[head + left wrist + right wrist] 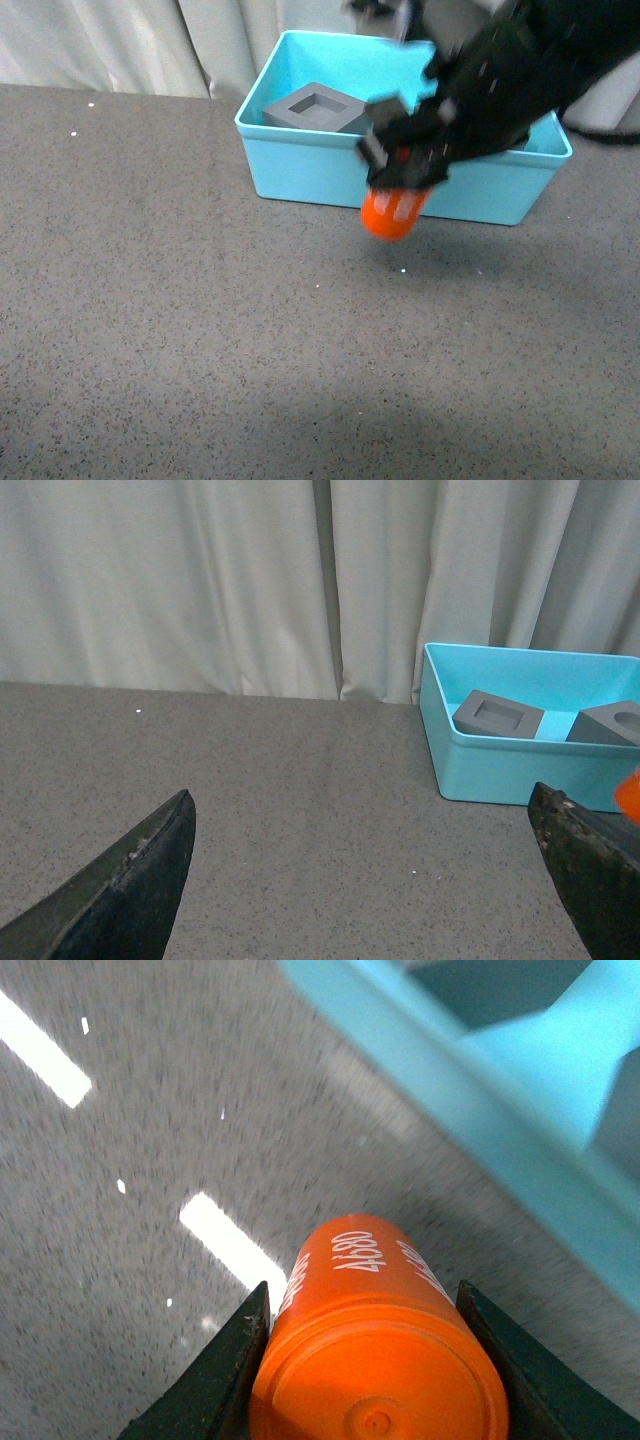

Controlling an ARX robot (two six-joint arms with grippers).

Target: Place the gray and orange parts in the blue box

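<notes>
right gripper (402,178), angled down near the blue box (300,170), clamps the orange cylinder (392,213); left gripper (360,794) gapes empty.

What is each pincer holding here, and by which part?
The right pincer grips the orange cylinder across its curved sides, near its upper end. The left pincer is open and empty.

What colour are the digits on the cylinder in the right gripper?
White digits on the orange cylinder; right wrist view shows them best.

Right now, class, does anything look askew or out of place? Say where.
The square-recess gray cube and round-recess gray cube lie tilted inside the blue box, not flat. The orange cylinder hangs outside it, clamped in the right gripper.
</notes>
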